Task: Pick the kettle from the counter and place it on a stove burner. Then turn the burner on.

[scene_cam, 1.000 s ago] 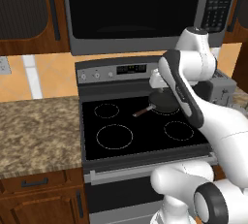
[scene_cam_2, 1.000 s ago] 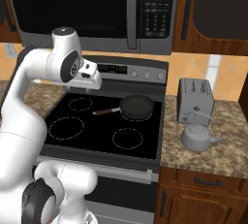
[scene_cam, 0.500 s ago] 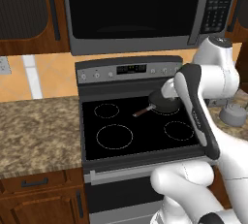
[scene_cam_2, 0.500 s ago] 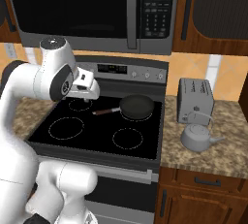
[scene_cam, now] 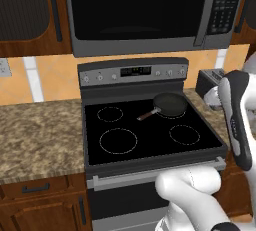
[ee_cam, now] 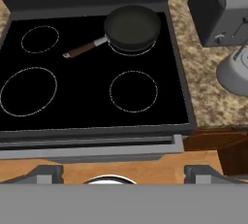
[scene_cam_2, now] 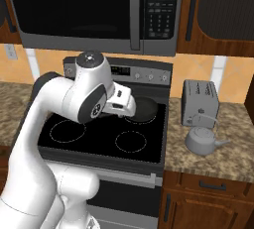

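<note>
The silver-grey kettle [scene_cam_2: 201, 139] stands on the granite counter [scene_cam_2: 237, 124] right of the stove, in front of the toaster. In the hand view the kettle [ee_cam: 236, 71] is cut off at the right edge. My gripper [ee_cam: 124, 173] is open, its fingertips [ee_cam: 46, 172] far apart with nothing between them. It hovers high over the stove's front edge, well left of the kettle. From the right base camera my white hand [scene_cam_2: 122, 102] hangs above the cooktop near the pan. The front right burner [ee_cam: 133, 91] is bare.
A black frying pan [ee_cam: 131, 26] with a brown handle sits on the back right burner. The boxy grey toaster [scene_cam_2: 200, 102] stands behind the kettle. The stove's control panel [scene_cam: 134, 72] runs along its back, under the microwave [scene_cam: 135, 10]. Counter [scene_cam: 40, 130] lies left of the stove.
The arm has swung rightward and lowered, carrying the hand from the stove's back left towards the pan. Kettle, pan and toaster have not moved.
</note>
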